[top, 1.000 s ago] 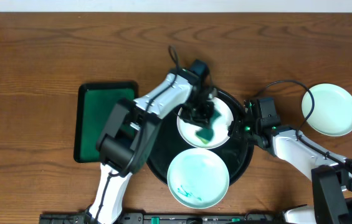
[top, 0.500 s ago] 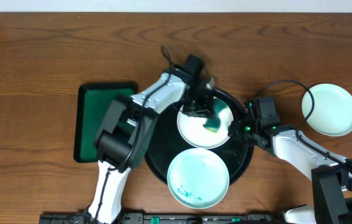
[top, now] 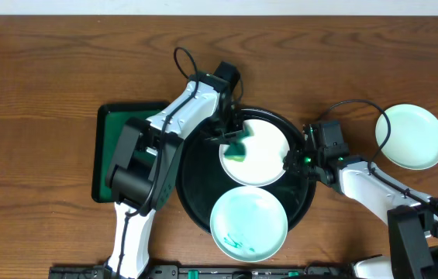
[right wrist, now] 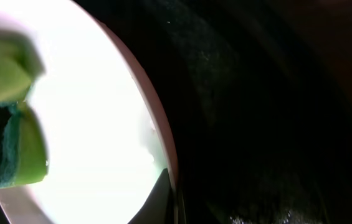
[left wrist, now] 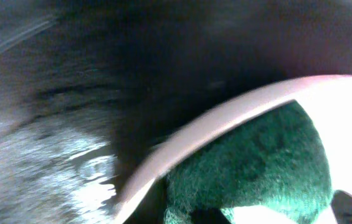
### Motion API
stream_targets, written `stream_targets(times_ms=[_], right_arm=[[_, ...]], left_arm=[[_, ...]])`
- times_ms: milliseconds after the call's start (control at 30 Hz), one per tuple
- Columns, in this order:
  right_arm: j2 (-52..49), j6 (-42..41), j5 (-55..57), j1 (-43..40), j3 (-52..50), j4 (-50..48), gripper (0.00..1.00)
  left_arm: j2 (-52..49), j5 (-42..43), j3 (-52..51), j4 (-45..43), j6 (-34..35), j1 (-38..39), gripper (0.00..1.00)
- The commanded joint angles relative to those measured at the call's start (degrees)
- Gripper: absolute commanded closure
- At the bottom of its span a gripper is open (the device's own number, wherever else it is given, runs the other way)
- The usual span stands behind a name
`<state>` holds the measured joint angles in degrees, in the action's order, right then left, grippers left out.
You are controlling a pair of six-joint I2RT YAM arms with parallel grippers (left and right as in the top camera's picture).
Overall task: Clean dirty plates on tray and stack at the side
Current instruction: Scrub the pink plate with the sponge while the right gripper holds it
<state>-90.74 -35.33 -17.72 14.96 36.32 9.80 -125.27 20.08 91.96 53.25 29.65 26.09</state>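
Observation:
A white plate (top: 261, 155) lies at the back of the round black tray (top: 195, 194). My left gripper (top: 232, 142) is shut on a green sponge (top: 238, 148) that presses on the plate's left edge. The left wrist view shows the sponge (left wrist: 250, 162) against the plate's rim (left wrist: 213, 124). At the plate's right rim my right gripper (top: 294, 161) is shut, pinching it (right wrist: 169, 196). A mint plate (top: 248, 225) with teal smears sits at the tray's front. Another mint plate (top: 411, 136) rests on the wood at the right.
A green rectangular tray (top: 122, 147) lies left of the black tray, partly under my left arm. My right arm's cable (top: 358, 105) loops between the black tray and the right-hand plate.
My left gripper has swept the sponge from the white plate's lower middle across to its left edge. My right gripper has stayed on the rim.

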Motion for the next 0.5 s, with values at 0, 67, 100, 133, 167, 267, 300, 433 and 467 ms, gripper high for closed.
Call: stream_targets(times_ms=[0,67,100,133,167,267,300,433,467], right_arm=[[-1.8,1.1,4.0,-0.5,-2.6,2.8,0.99],[-1.8,1.1,4.0,-0.5,-2.6,2.7,0.99],[-1.8,1.1,3.9,-0.5,-2.6,2.7,0.99],[-1.8,1.1,3.9,-0.5,-2.6,2.6,0.99],[-1.8,1.1,3.9,-0.5,-2.6,2.6,0.99],[-1.8,1.1,3.9,-0.5,-2.6,2.4,0.99],[-1.8,1.1,3.9,-0.5,-2.5,2.3,0.99],[-1.8,1.1,3.9,-0.5,-2.5,2.2,0.99],[-1.8,1.1,3.9,-0.5,-2.5,2.2,0.99]], left_arm=[[-3.7,-26.3,-3.2,5.0,1.8,-2.4,0.93],[-3.7,-25.4,-3.2,6.2,-0.7,-2.2,0.93],[-3.7,-23.8,-3.2,6.5,-2.5,-2.0,0.93],[-3.7,-21.1,-3.2,6.5,-5.0,-1.7,0.92],[-3.7,-18.1,-3.2,6.5,-7.6,-1.4,0.93],[-3.7,-10.5,-3.2,6.3,-12.7,0.2,0.93],[-3.7,-8.5,-3.2,6.0,-13.8,0.9,0.93],[-3.7,2.1,-3.2,4.2,-19.6,4.1,0.93],[-3.7,4.9,-3.2,3.7,-20.7,5.0,0.93]])
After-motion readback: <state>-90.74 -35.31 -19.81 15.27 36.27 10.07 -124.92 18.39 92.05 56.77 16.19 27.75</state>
